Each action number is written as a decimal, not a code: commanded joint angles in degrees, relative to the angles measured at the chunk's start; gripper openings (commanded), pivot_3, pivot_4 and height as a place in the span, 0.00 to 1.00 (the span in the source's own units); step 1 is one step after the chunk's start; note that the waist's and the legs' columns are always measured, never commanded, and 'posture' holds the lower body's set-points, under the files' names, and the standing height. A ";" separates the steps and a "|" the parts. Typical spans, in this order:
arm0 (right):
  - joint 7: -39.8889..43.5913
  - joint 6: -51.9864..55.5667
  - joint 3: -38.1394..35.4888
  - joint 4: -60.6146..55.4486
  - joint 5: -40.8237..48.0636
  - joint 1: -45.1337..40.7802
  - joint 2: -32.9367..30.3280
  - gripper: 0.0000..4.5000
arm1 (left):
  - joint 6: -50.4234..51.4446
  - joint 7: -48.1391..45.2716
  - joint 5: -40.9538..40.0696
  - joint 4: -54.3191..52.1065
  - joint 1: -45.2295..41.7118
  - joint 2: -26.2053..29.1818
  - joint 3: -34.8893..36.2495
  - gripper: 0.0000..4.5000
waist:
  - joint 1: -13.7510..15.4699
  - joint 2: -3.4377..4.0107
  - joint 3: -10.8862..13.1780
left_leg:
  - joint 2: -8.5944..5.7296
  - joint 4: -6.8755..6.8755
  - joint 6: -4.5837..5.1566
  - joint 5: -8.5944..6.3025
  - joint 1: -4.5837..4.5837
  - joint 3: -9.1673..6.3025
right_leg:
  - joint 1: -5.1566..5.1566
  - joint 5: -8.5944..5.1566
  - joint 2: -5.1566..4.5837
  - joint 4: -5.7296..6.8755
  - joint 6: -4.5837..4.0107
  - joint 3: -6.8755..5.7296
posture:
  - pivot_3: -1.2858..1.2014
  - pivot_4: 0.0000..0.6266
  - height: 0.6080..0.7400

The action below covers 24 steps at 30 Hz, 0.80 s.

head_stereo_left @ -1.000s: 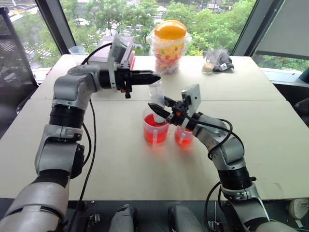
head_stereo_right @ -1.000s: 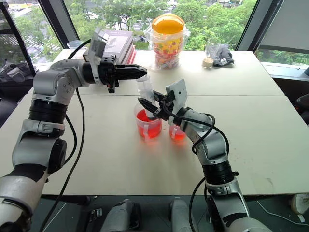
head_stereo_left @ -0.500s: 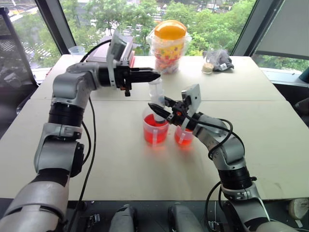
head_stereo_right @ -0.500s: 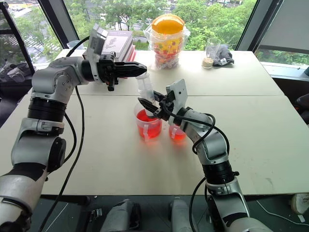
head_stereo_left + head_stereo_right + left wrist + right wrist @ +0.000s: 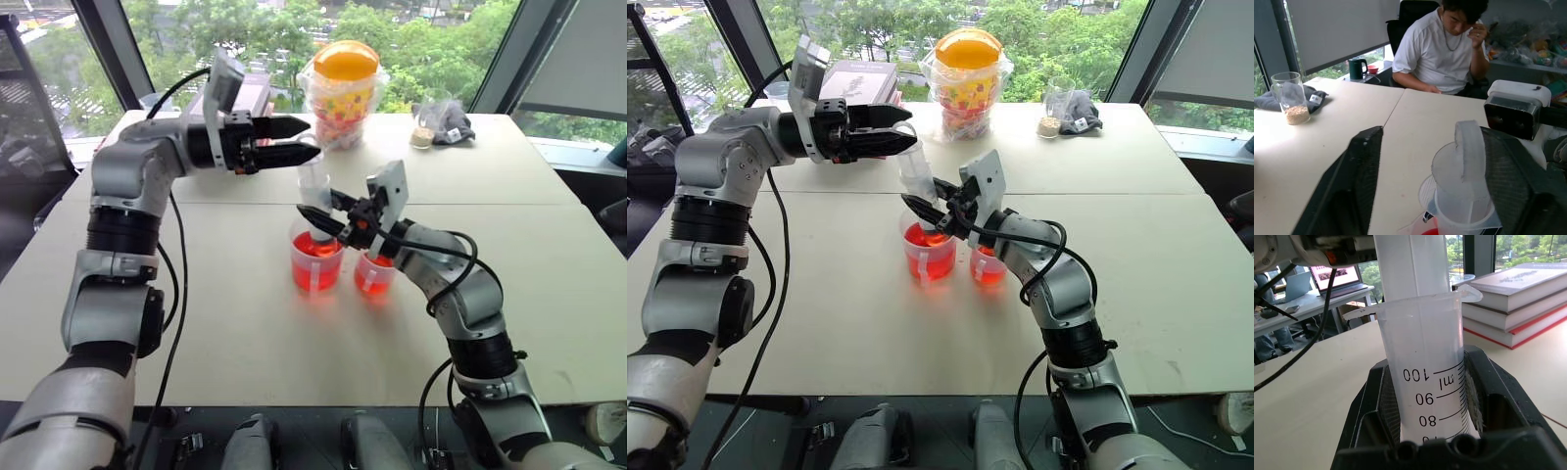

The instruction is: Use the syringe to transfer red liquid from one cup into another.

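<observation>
Red liquid (image 5: 316,269) fills lower part of taller clear cup (image 5: 316,257); shorter clear cup (image 5: 373,275) just beside it holds less. Syringe (image 5: 918,181) stands tilted, lower end in taller cup; clear barrel, printed scale, plunger raised. Right gripper (image 5: 315,214) pinches barrel. Left gripper (image 5: 302,141) fingers spread either side of plunger top. Small clear cup (image 5: 423,124) with beige contents at table's (image 5: 245,333) far edge.

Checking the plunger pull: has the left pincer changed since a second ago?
Yes. The left pincer was shut then; now its fingers stand apart around the plunger top, and it sits slightly nearer the books. The syringe stays in the tall cup.
</observation>
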 commanded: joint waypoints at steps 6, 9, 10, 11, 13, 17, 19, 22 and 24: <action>-1.22 0.18 -3.42 -3.29 2.41 -3.15 -0.65 0.32 | 1.47 0.00 -1.98 -3.06 0.20 2.12 3.37 0.99 | 0.03 0.00 0.00 | 0.00 -0.01 0.00 0.00 0.00 -0.01 | 0.00 0.00 0.01 0.00 0.00 -0.01 | 0.52 0.24 1.00; -1.59 0.47 -3.77 -3.45 2.72 -2.97 -0.64 0.32 | 3.47 0.21 -3.64 -3.92 0.44 2.88 4.78 0.99 | -0.09 0.00 0.00 | 0.01 -0.01 0.00 0.00 0.00 -0.01 | -0.01 0.00 0.01 0.00 0.00 0.00 | 0.52 0.24 1.00; -1.71 0.59 -3.89 -3.55 2.83 -2.92 -0.60 0.32 | 3.75 0.23 -3.82 -4.18 0.59 3.06 4.92 0.99 | -0.10 0.00 0.00 | 0.01 -0.01 0.00 0.00 0.00 -0.01 | -0.01 0.00 0.02 0.01 0.00 -0.01 | 0.52 0.24 1.00; -1.93 0.82 -4.09 -3.74 3.04 -2.90 -0.52 0.32 | 3.83 0.22 -3.88 -4.47 0.84 3.22 4.94 0.99 | -0.09 0.00 0.00 | 0.01 -0.01 0.00 0.00 0.00 -0.01 | -0.01 0.00 0.02 0.01 0.00 -0.01 | 0.52 0.24 1.00; -3.48 2.45 -6.52 -4.78 5.06 -3.81 -0.34 0.32 | 3.96 0.40 -4.06 -4.97 1.34 3.24 5.06 0.99 | -0.04 0.00 0.00 | 0.01 -0.01 0.00 0.00 0.00 -0.01 | -0.01 0.00 0.01 0.01 0.00 -0.01 | 0.52 0.24 1.00; -7.05 6.27 -12.10 -7.15 10.46 -5.68 -0.32 0.32 | 3.95 1.12 -4.46 -5.44 1.57 2.12 4.88 0.99 | 0.22 0.00 0.00 | 0.00 0.00 0.00 0.00 -0.01 0.00 | 0.00 0.00 -0.01 0.00 0.00 0.00 | 0.52 0.24 1.00; -8.91 8.15 -14.73 -8.49 12.70 -6.62 -1.09 0.32 | 3.72 0.96 -4.62 -5.63 1.58 1.38 4.46 0.99 | 0.31 0.00 0.00 | 0.00 0.00 0.00 0.00 -0.01 0.00 | 0.01 0.00 -0.02 0.00 0.00 -0.01 | 0.52 0.24 1.00; -12.13 11.60 -19.53 -12.34 16.55 -7.27 -3.66 0.32 | 2.90 0.51 -4.26 -4.60 1.07 -0.48 3.56 0.99 | 0.36 0.00 0.00 | 0.00 -0.01 0.00 0.00 -0.01 0.00 | 0.01 0.00 -0.03 -0.01 0.00 -0.01 | 0.52 0.24 1.00; -13.53 13.13 -20.95 -14.36 18.10 -6.34 -5.17 0.32 | 2.07 0.19 -3.86 -3.72 0.60 -1.63 3.18 0.99 | 0.26 0.00 0.00 | 0.00 -0.01 0.00 0.00 -0.02 -0.01 | 0.01 0.00 -0.02 -0.02 0.00 -0.02 | 0.52 0.24 1.00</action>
